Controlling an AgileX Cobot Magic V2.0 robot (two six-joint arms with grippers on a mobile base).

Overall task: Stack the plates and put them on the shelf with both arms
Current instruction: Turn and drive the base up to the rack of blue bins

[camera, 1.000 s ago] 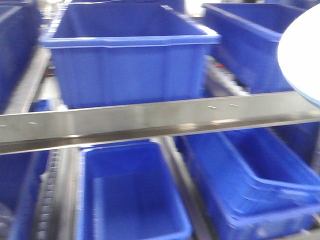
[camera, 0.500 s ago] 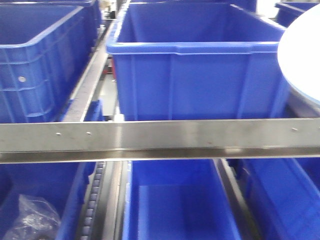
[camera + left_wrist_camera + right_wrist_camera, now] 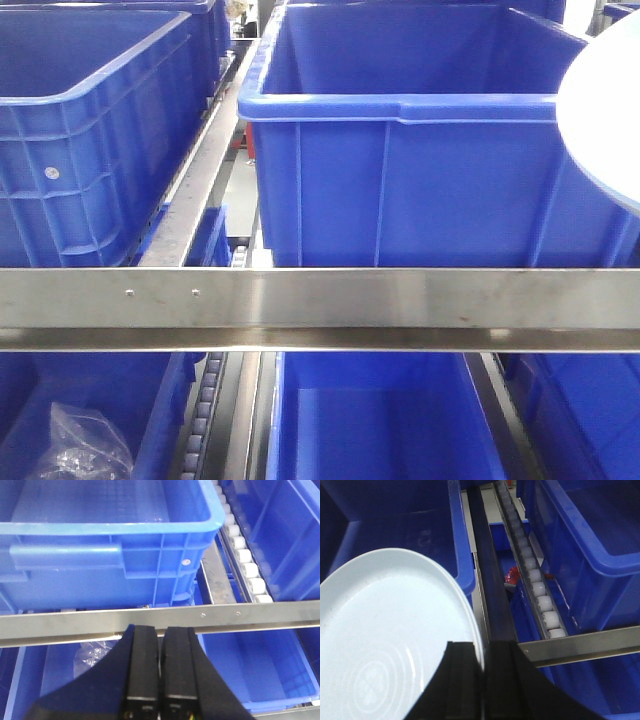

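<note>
Your right gripper grasps plate rim | left gripper clenched, empty | 12 o'clock: shelf rail, blue crate behind it

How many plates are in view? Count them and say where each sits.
1: the plate is gripped by its rim in the right tool, showing at the front view's right edge. A second stacked beneath it may be hidden.
</note>
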